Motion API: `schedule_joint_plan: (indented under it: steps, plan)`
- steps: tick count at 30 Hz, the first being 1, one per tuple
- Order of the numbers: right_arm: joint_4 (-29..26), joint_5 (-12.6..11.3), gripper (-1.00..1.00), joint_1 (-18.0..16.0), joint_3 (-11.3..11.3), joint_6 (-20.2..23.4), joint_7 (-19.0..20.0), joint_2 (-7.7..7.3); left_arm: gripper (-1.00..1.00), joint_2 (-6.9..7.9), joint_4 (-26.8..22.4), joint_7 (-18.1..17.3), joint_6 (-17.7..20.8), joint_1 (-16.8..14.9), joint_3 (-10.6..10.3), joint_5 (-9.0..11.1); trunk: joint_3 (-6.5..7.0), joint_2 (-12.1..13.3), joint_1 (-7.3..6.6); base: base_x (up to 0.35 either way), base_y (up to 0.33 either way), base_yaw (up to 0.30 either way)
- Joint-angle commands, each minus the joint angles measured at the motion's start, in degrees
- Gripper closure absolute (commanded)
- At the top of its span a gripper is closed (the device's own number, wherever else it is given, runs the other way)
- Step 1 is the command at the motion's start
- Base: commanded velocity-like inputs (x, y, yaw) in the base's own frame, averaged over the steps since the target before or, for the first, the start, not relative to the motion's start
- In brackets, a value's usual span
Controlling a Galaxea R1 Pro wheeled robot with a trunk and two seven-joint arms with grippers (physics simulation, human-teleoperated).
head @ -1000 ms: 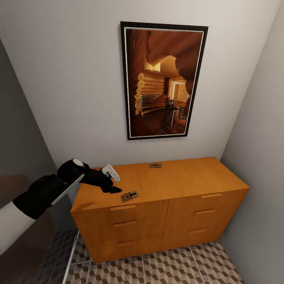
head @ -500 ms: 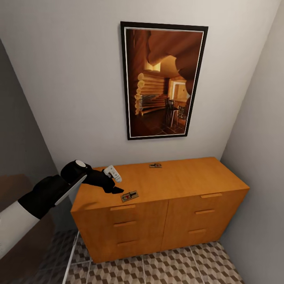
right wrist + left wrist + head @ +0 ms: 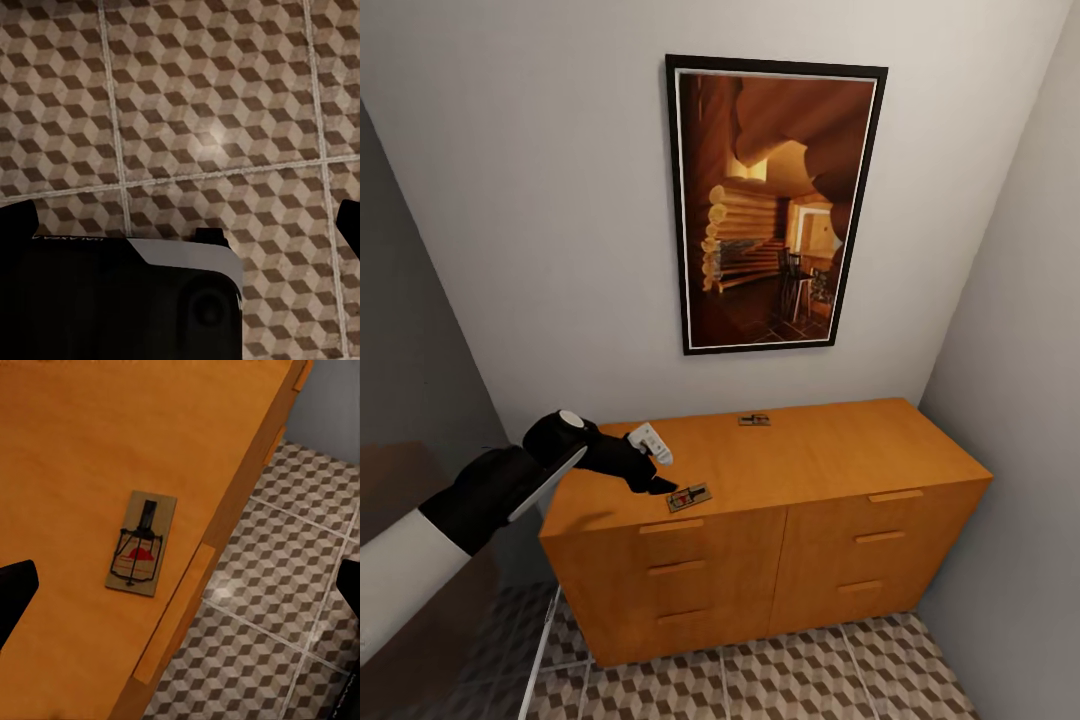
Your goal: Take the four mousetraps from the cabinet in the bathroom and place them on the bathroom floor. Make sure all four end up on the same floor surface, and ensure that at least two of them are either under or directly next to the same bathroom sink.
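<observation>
The orange-brown cabinet [image 3: 830, 455] stands against the wall with two mousetraps on its top. One mousetrap [image 3: 688, 497] lies near the front edge, and another mousetrap [image 3: 754, 420] sits by the back wall. My left gripper [image 3: 658, 470] hovers open just left of the front trap, fingers apart and empty. In the left wrist view that mousetrap [image 3: 141, 544] lies flat on the cabinet top [image 3: 67, 450], between the spread fingertips [image 3: 15, 594]. My right gripper [image 3: 180, 221] is open above the bathroom floor [image 3: 210, 97], holding nothing.
A framed picture [image 3: 775, 205] hangs above the cabinet. Walls close in on the right and left. Drawer handles [image 3: 671, 525] jut from the cabinet front. Cube-patterned floor tiles [image 3: 810, 675] lie before it. A dark part of the robot [image 3: 112, 300] sits under the right gripper.
My left arm has moved slightly right, bringing the open gripper closer to the front mousetrap. Both traps stay in place.
</observation>
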Motion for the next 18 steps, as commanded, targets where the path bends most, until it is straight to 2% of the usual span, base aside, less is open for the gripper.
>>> schedule_joint_plan:
  steps: [1, 5, 18]
  plan:
    - [0.06, -0.5, -1.0, -0.05, 0.5, -0.2, -0.14, 0.02, -1.0, -0.08, 0.34, 0.04, -0.29, -0.09, -0.12, 0.23, -0.13, -0.13, 0.04, 0.0, 0.0, 0.0]
    - [0.06, -0.5, -1.0, -0.05, 0.49, -0.2, -0.14, 0.02, -1.0, -0.74, 2.42, 0.04, -2.58, -0.09, -0.37, 0.23, -0.13, -0.13, 0.04, 0.0, 0.0, 0.0]
    - [0.05, -0.5, -1.0, -0.05, 0.46, -0.2, -0.14, 0.01, -1.0, -1.33, 4.1, 0.04, -3.58, -0.09, -1.13, 0.23, -0.13, -0.13, 0.04, 0.0, 0.0, 0.0]
